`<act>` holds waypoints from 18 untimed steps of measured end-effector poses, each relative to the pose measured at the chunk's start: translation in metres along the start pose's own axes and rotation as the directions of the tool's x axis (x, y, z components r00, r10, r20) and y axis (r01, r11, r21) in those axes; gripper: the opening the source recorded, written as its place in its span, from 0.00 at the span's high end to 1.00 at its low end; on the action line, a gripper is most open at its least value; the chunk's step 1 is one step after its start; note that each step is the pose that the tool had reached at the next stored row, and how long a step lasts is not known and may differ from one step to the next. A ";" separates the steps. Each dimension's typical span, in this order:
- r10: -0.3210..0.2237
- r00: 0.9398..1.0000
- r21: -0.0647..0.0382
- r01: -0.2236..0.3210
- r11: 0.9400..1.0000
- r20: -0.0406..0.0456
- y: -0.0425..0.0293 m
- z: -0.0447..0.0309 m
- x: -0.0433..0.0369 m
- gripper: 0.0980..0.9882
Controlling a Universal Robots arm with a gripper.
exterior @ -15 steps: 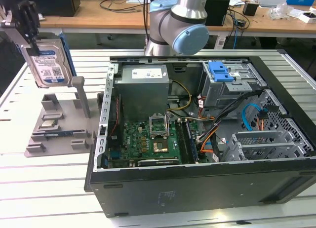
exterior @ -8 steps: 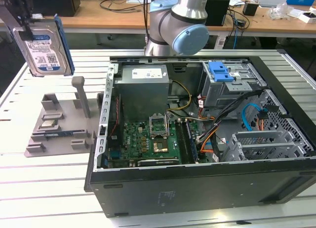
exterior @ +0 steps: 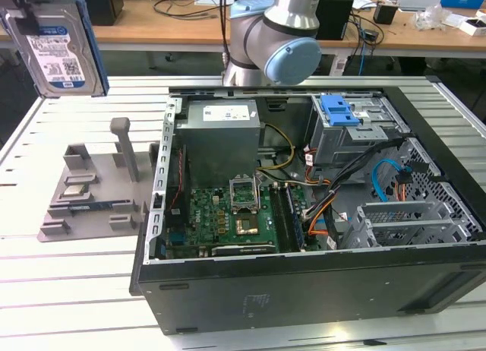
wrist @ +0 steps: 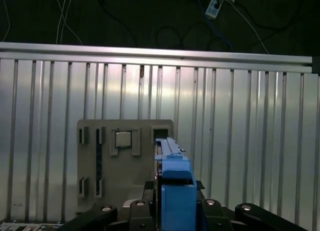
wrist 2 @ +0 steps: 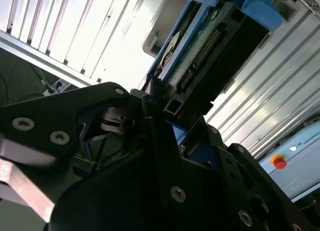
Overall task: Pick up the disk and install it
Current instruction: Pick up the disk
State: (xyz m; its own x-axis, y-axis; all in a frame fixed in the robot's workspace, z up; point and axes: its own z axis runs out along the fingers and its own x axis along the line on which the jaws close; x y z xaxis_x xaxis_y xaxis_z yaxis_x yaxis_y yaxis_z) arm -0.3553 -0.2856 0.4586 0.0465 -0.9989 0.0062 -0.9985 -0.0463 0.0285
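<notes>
Gripper [wrist 2: 172, 113] jaws clamped on the disk [exterior: 57, 51] — held roughly upright in the air at the exterior view's left, label facing the camera. It hangs above the slatted table [exterior: 45, 290] and the grey holder tray [exterior: 83, 207], touching neither — the open computer case [exterior: 304, 214] sits well apart, to the exterior view's right.

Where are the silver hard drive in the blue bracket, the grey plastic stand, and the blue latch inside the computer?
Silver hard drive in blue bracket [exterior: 55, 47]: exterior view, on its printed label.
Grey plastic stand [exterior: 127, 150]: exterior view, on its upright post.
Blue plastic latch [exterior: 339, 110]: exterior view, on its flat top.
</notes>
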 end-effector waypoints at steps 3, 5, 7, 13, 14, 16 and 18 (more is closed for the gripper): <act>0.000 1.000 0.000 0.000 1.000 0.000 0.0003 -0.0116 -0.0005 0.69; 0.000 1.000 0.000 0.000 1.000 0.000 0.0006 -0.0224 -0.0008 0.69; 0.000 1.000 0.000 0.000 1.000 0.000 0.0008 -0.0291 -0.0009 0.69; 0.000 1.000 0.000 0.000 1.000 0.000 0.0010 -0.0384 -0.0010 0.69; 0.000 1.000 0.000 0.000 1.000 0.000 0.0010 -0.0384 -0.0010 0.69; 0.000 1.000 0.000 0.000 1.000 0.000 0.0011 -0.0385 -0.0010 0.69; 0.000 1.000 0.000 0.000 1.000 0.000 0.0010 -0.0385 -0.0010 0.69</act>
State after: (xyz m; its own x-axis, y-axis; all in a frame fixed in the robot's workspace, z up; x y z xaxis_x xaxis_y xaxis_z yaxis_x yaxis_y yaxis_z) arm -0.3553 -0.2843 0.4971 0.0465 -0.9989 0.0062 -0.9985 -0.0463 0.0284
